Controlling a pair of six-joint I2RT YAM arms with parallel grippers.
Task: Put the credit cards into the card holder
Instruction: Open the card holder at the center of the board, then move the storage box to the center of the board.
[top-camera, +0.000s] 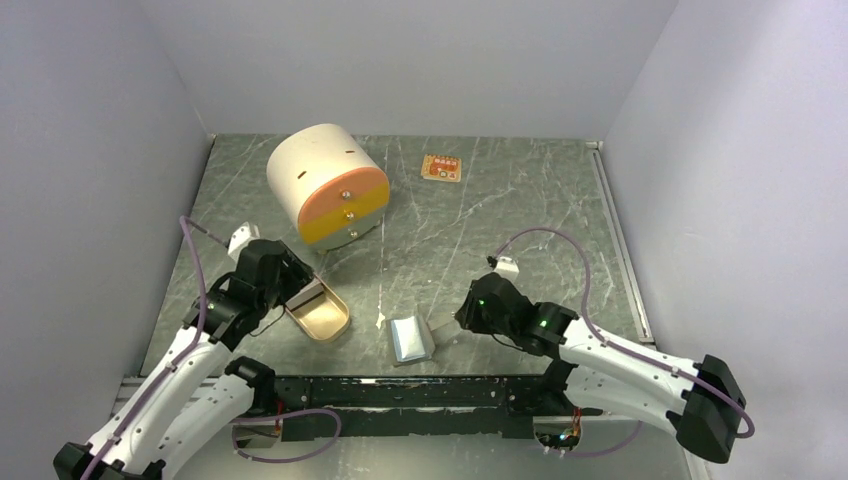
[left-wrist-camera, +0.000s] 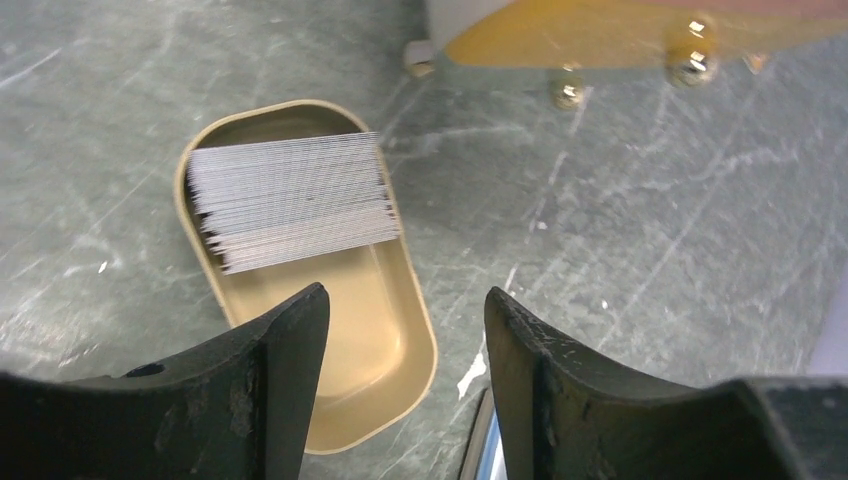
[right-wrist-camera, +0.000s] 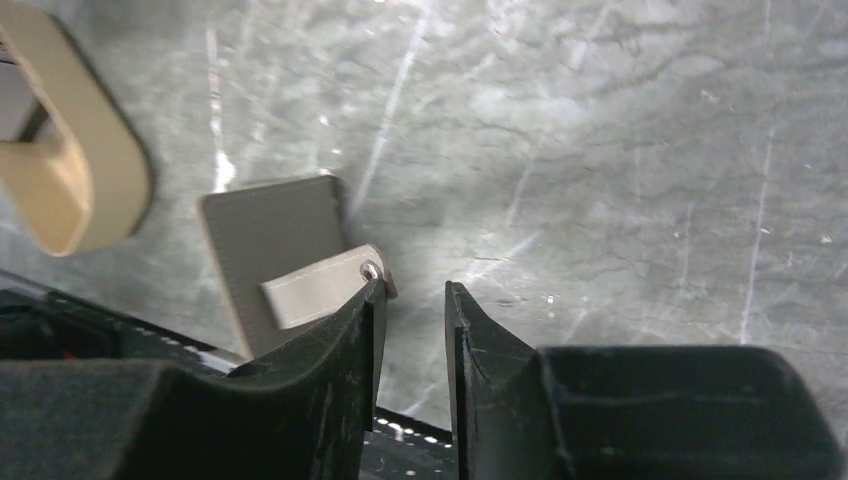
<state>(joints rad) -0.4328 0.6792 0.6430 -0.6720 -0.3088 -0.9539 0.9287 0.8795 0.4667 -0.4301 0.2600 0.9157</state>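
Note:
The card holder (top-camera: 410, 338), a flat silver-grey case, lies near the table's front edge. In the right wrist view the card holder (right-wrist-camera: 268, 240) shows a strap with a metal stud. My right gripper (right-wrist-camera: 412, 295) stands just right of it, open with nothing between the jaws; its left finger is next to the strap's end. A gold-orange card (top-camera: 441, 168) lies far back on the table. My left gripper (left-wrist-camera: 405, 300) hangs open over the far end of a tan oval tin. A thin blue-grey edge (left-wrist-camera: 488, 452) shows beside its right finger; what it is I cannot tell.
The tan oval tin (left-wrist-camera: 375, 340) holds a stack of pale thin cards (left-wrist-camera: 290, 200) at its far end. A cream cylinder with an orange-yellow face (top-camera: 325, 185) lies behind the left gripper (top-camera: 297, 288). A black rail (top-camera: 420, 392) runs along the front edge.

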